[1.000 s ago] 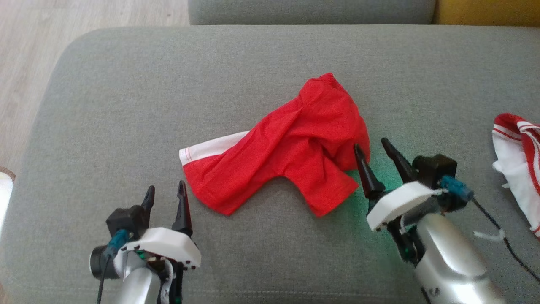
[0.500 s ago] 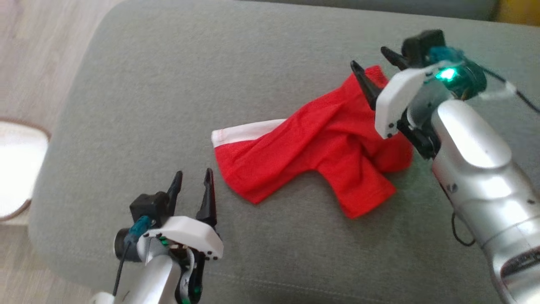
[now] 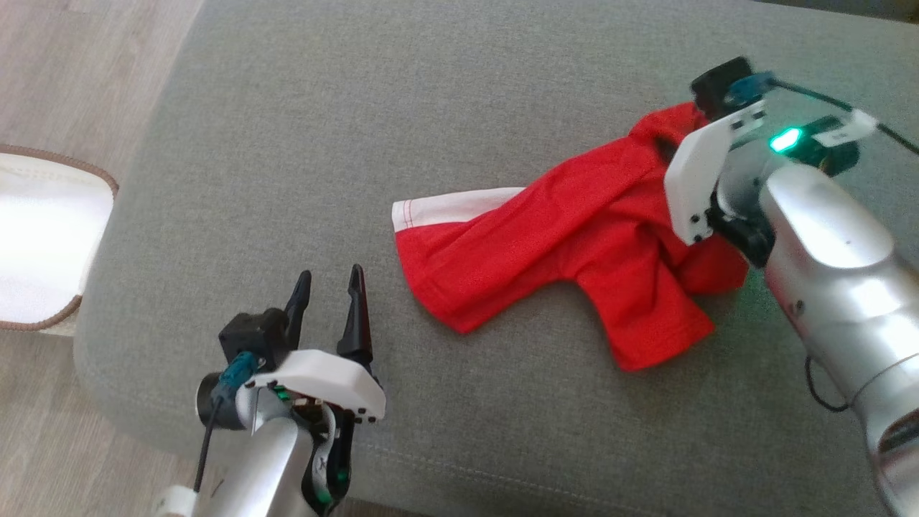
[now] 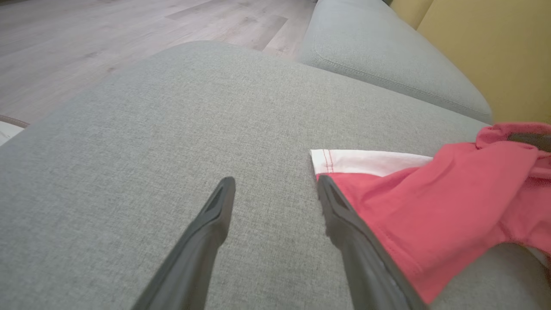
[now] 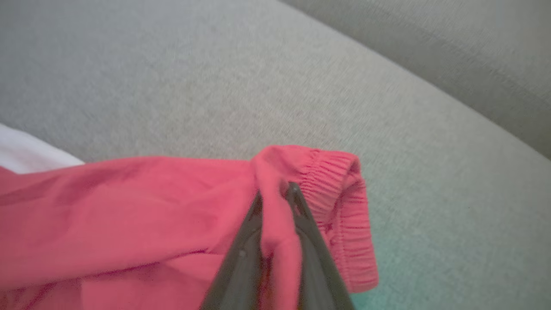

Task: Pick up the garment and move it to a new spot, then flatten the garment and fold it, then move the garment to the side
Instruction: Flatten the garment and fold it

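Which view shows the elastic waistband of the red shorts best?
The right wrist view: the waistband is close, gathers clear, in the right gripper. Head view: mostly behind that gripper. Left wrist view: a small distant corner.

garment: red, one white band with red stitching
sofa cushion: plain grey weave
floor: pale wood grain

Grey sofa seat; wood floor on its left; white, brown-edged mat lies on the floor.
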Robot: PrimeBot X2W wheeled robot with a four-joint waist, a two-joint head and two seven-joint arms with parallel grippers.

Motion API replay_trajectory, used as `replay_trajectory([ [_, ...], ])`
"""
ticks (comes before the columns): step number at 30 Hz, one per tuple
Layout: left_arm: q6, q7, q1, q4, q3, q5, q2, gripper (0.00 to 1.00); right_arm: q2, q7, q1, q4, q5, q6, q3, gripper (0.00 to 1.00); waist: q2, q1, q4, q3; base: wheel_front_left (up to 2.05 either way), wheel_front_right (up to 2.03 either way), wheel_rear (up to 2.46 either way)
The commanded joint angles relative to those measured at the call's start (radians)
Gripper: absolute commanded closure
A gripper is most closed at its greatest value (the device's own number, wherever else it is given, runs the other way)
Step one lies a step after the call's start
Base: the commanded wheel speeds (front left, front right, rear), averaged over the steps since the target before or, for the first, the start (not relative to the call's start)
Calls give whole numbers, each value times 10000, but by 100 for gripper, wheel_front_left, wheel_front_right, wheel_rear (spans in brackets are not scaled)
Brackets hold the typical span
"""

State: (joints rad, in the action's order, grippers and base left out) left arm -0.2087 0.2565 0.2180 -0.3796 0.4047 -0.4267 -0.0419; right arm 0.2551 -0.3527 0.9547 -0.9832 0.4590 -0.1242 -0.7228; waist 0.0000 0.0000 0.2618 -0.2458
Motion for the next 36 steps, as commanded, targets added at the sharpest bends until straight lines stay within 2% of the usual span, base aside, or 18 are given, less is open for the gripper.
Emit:
replay_trajectory([
  [1,-38,53,386,340,-373,-16,-84,0,57,558,375,373,78,-65,42,100,0,0,-39,-9,0,0,0],
  [5,-4,53,432,458,-349,58,-84,0,-178,2866,963,637,-129,-65,532,100,0,0,-12,78,0,0,0],
  [10,62,53,364,350,-236,23,-84,0,-1191,5381,1888,712,-307,-65,1102,100,0,0,206,495,0,0,0],
  [13,76,53,279,307,-223,54,-84,0,-1648,5991,2404,803,-218,-65,1400,100,0,0,348,756,0,0,0],
  [16,103,53,103,268,-389,149,-84,0,-1947,6133,2277,1487,182,-65,1735,100,0,0,284,982,0,0,0],
  [21,169,53,-152,303,-660,364,-83,0,-1953,6141,292,3336,619,-65,2363,100,0,0,-243,1113,0,0,0],
  [24,221,53,-237,312,-725,411,-83,0,-1487,6142,-1835,4229,477,-65,2882,100,0,0,-627,1050,0,0,0],
  [26,251,53,-205,323,-708,435,-83,0,-1019,6143,-3332,4541,166,-65,3361,100,0,0,-855,936,0,0,0],
  [27,251,53,-205,323,-708,435,-83,0,-1019,6143,-3332,4541,166,-65,3361,100,0,0,-855,936,0,0,0],
  [30,270,53,-69,323,-663,458,-83,0,-532,6143,-5293,4865,-440,-65,4303,100,0,0,-1139,773,0,0,0],
  [32,280,53,7,293,-676,507,-83,0,-417,6143,-6252,5031,-900,-65,4803,100,0,0,-1350,695,0,0,0],
  [36,289,53,67,224,-773,610,-83,0,-598,6144,-7359,5122,-1616,-65,5696,100,0,0,-1746,720,0,0,0],
])
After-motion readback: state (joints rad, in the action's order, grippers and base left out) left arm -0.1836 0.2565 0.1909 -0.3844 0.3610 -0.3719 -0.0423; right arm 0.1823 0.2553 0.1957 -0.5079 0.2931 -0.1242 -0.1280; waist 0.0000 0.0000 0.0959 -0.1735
